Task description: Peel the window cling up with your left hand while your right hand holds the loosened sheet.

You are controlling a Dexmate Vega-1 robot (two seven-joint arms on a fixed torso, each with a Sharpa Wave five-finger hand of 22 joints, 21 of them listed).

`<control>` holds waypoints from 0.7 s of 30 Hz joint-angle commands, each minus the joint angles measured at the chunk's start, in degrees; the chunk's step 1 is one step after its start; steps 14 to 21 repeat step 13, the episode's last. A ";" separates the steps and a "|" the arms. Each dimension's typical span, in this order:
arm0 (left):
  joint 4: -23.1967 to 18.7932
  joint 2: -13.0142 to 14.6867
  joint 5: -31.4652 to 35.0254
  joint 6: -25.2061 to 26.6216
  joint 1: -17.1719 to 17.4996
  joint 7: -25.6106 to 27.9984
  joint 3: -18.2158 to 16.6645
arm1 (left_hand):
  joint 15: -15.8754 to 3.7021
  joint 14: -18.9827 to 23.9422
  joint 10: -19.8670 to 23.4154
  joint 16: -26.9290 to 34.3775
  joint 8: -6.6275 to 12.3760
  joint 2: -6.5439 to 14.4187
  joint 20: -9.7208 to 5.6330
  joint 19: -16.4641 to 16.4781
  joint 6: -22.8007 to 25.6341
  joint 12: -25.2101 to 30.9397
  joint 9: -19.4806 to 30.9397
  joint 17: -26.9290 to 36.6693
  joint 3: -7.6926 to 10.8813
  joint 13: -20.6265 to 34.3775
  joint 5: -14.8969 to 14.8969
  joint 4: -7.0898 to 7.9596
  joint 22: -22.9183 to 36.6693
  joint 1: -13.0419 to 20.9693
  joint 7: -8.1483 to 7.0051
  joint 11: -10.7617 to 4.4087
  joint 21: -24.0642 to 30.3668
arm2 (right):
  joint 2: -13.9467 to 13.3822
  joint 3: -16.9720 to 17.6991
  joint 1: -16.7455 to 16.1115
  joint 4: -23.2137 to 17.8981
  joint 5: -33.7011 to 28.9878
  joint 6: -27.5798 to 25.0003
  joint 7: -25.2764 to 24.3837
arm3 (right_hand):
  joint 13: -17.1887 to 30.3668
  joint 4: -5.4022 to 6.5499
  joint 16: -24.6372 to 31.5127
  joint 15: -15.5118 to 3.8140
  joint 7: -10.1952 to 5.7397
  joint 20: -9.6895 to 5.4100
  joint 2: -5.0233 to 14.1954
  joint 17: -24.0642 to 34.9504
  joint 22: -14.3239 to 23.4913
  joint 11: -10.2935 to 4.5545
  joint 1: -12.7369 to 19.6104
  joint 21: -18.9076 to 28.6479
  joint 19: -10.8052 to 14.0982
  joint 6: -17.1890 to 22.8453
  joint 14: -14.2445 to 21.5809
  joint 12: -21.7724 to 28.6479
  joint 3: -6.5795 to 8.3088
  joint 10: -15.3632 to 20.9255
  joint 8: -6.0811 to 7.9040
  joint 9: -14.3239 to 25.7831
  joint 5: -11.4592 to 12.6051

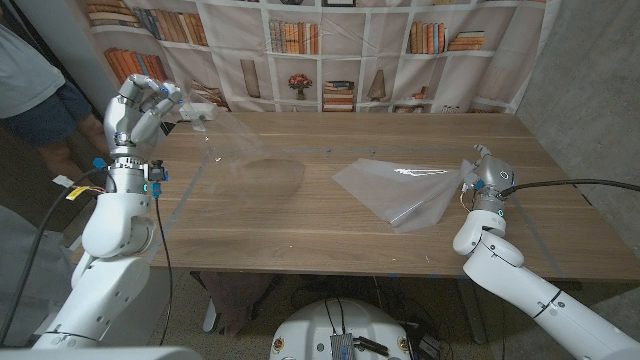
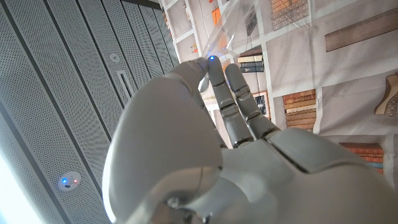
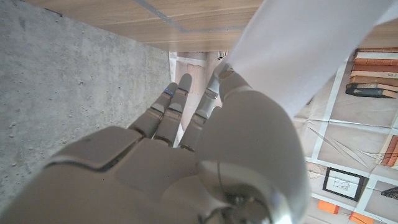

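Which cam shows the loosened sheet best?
Head view. The sheet is held up over the table, its edge in the right hand. In the right wrist view it is a white blur beside the hand. The left wrist view shows clear film, the cling that the left hand has lifted.

Head camera looks down over the tabletop (image 1: 330, 215) toward the bookshelf backdrop (image 1: 330, 50). Wrist cameras sit close behind each hand; both share that backdrop.
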 commanded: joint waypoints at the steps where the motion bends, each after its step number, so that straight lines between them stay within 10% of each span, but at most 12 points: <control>1: 0.63 0.39 -0.76 0.70 -2.13 -1.61 1.90 | -6.21 0.09 -0.03 -0.04 0.56 0.16 -3.65 -0.08 0.11 0.09 0.08 0.17 -0.22 0.12 0.17 0.25 0.11 0.31 0.07 -0.12 -0.16 | -0.16 -0.99 0.60 0.58 -0.41 1.85 -1.47 | 2.09 0.19 -0.04 -10.76 -0.03 -4.79 0.39 0.13 0.07 -1.83 0.13 0.24 0.11 0.20 0.57 0.31 -0.09 1.75 0.05 0.21 0.23; 21: 1.53 0.63 -1.22 0.55 -2.85 -2.23 3.85 | -6.39 0.21 0.08 -0.08 0.48 0.13 -3.75 -0.09 0.39 0.10 -0.24 0.07 -0.35 0.18 0.21 0.22 0.15 0.36 -0.28 -0.12 0.00 | -1.32 -1.17 0.93 0.00 -0.65 2.21 -0.47 | 2.13 0.23 -0.11 -10.76 -0.01 -4.70 0.39 0.21 0.09 -1.85 0.15 0.29 0.11 0.32 0.61 0.36 -0.17 1.80 0.09 0.23 0.25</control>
